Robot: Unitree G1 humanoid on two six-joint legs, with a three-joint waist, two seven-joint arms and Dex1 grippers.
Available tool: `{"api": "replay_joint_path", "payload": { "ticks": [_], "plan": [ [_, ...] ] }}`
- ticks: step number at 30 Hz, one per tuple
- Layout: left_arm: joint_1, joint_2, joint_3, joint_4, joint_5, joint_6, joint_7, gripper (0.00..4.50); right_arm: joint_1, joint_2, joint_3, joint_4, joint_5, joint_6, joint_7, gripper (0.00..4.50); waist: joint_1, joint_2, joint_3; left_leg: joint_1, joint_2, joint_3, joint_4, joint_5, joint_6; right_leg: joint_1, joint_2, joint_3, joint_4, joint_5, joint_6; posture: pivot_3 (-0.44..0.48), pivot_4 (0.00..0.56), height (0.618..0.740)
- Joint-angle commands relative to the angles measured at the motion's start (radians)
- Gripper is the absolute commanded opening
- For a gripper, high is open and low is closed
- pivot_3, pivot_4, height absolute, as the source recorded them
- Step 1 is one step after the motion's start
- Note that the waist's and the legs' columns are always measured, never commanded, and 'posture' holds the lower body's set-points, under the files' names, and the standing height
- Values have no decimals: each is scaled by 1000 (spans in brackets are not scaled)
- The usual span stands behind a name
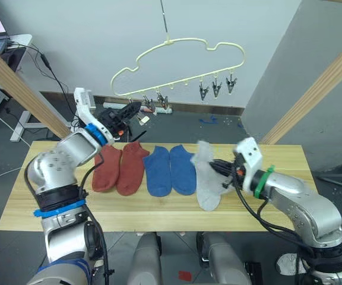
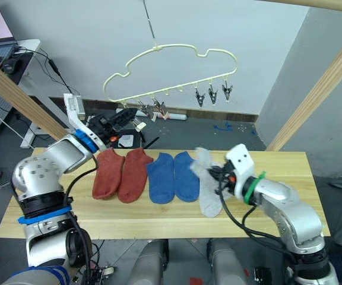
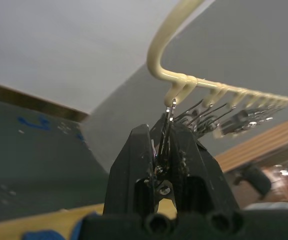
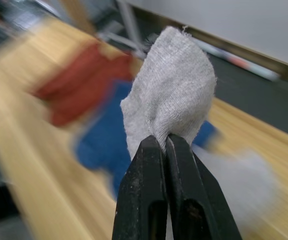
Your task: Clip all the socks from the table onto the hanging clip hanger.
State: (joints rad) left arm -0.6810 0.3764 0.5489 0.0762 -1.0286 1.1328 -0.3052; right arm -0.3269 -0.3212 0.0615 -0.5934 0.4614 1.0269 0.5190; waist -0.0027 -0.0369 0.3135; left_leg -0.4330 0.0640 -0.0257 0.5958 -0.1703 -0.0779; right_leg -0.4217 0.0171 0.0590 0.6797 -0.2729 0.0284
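Hanging above the far edge of a long light wood table (image 1: 34,208), a pale yellow-green clip hanger (image 1: 177,59) with a cloud-like outline carries a row of small metal clips along its lower wire. On the table, socks lie side by side in a row: two rust-red socks (image 1: 119,168) toward the robot's left, two blue socks (image 1: 170,170) in the middle, and a light grey sock (image 1: 206,185) to their right. The right tool (image 4: 165,142) is pressed together, pinching a light grey sock (image 4: 171,85) by a fold of its fabric, so that one end of it stands lifted off the table just beside the blue pair. This is not the same grey sock lying flat but a second one above it. The left tool (image 3: 165,145) is raised near the left end of the hanger, its fingers closed around one of the metal clips (image 3: 170,111) there.
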Motion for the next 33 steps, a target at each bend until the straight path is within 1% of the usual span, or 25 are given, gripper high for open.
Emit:
{"api": "replay_joint_path", "payload": {
  "ticks": [1,4,6,8,12,21,29,33],
  "plan": [
    [-5,6,69,-2,-138,88,69,129,-98,129,34,9,68,67,-67,66,4,-2,1,0,0,0,0,0,0,0,-1,0,0,0,0,165,325,740],
    [-11,-3,78,-4,-206,108,111,129,-178,215,74,98,55,56,-101,66,10,-2,1,-1,-2,0,1,0,0,0,-2,0,-1,0,0,178,324,740],
    [-8,-9,71,-19,-239,110,136,129,-215,260,76,144,58,52,-116,66,16,-2,1,-2,-2,0,1,0,0,0,-2,0,-2,0,0,183,320,740],
    [-10,-17,78,-23,-284,105,171,129,-235,279,72,174,65,52,-122,66,25,-2,1,-2,-1,0,0,0,-1,0,-2,-1,-2,0,0,189,320,740],
    [3,-9,69,-37,-343,98,208,129,-251,279,70,200,72,52,-114,66,30,-2,1,-3,-1,-2,0,-1,-1,0,-3,-4,-2,0,0,195,319,740],
    [46,24,12,-81,-376,82,211,129,-304,302,46,253,101,46,-119,66,30,-2,1,-3,0,-4,-1,-1,-2,0,-3,-7,-2,0,0,210,305,740],
    [67,40,-23,-100,-397,54,201,129,-332,326,43,265,99,41,-137,66,31,-2,1,-4,-1,-7,-1,-1,-2,0,-3,-9,-2,0,0,208,299,740],
    [73,51,-38,-117,-375,13,173,129,-334,335,48,272,93,37,-143,66,32,-2,1,-5,-1,-9,-1,-1,-2,0,-3,-12,-2,0,0,208,299,740]
  ]
}}
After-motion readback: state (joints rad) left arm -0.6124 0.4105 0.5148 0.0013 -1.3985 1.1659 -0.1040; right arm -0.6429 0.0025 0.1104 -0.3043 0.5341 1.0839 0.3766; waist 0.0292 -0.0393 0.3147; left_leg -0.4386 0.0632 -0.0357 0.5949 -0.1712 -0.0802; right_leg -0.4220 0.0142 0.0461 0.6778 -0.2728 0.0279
